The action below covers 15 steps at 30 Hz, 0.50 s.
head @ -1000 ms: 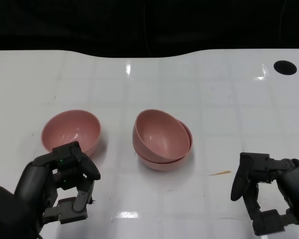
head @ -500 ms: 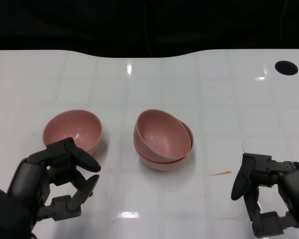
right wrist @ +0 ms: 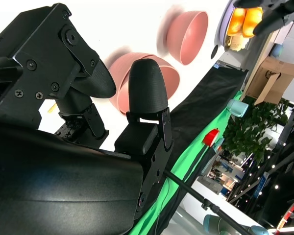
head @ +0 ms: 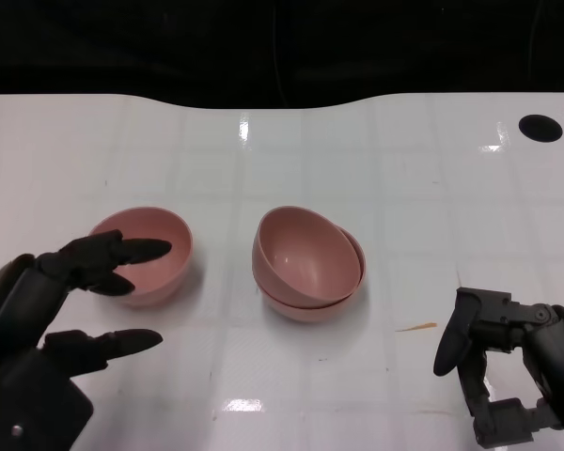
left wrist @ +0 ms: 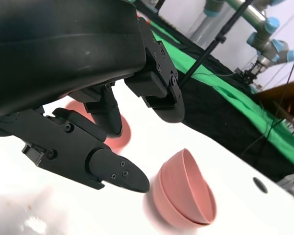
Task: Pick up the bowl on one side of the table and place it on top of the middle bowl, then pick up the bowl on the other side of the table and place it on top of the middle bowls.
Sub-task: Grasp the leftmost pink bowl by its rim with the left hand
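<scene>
On the white table (head: 376, 169), one pink bowl (head: 305, 250) already sits tilted inside the middle bowl (head: 312, 303), its opening leaning toward the robot's right side. The remaining side bowl (head: 148, 252) stands upright on the table, apart from that stack. The left hand (head: 61, 310) hovers at this bowl's near rim with fingers (head: 132, 252) spread wide and holding nothing. The right hand (head: 508, 362) sits near the table's front edge, well apart from the bowls, fingers loosely curled and empty.
</scene>
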### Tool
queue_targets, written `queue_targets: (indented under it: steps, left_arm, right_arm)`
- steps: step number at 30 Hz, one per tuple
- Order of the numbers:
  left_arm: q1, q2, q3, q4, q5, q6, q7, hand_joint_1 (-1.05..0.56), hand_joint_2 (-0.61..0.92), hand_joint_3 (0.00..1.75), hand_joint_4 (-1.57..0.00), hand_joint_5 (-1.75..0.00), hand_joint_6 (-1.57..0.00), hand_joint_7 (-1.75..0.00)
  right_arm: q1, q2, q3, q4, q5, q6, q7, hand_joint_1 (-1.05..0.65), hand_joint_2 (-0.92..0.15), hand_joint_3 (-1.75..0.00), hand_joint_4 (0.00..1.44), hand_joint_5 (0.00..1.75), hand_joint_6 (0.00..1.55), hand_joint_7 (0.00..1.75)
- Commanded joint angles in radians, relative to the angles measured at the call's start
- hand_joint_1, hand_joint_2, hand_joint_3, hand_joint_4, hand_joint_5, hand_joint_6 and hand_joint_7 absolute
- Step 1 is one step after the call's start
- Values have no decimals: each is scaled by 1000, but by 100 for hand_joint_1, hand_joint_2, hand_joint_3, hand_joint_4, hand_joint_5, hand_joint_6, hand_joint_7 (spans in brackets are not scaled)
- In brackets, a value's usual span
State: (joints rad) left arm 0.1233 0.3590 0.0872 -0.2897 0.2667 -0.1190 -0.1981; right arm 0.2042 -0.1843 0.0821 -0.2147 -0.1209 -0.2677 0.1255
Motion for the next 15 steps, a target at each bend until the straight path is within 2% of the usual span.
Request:
queue_targets:
  steps: [1,3,6,10,15]
  left_arm:
    - [-38,48,-9,-18,79,29,1,-44,87,0,-51,-52,-60,-1]
    - [-64,77,-26,-7,139,29,-3,-45,84,0,-49,-49,-58,0]
    - [-72,84,-33,-1,159,28,-1,-44,82,0,-48,-46,-57,0]
    - [-150,158,-120,63,374,29,5,-52,79,0,-47,-40,-54,0]
    - [-190,155,-173,97,476,76,6,-53,79,0,-47,-36,-53,0]
  right_arm:
    - [-7,1,-14,-9,4,3,-6,3,-22,-165,90,175,83,150]
    - [-9,2,-16,-8,4,9,-5,2,-23,-165,90,175,82,149]
    - [-10,3,-17,-8,5,12,-4,2,-23,-164,90,175,82,149]
    - [-6,9,-12,-35,2,45,-4,3,-23,-164,90,175,83,149]
    - [-4,8,-13,-37,-3,51,-2,3,-23,-163,90,175,83,148]
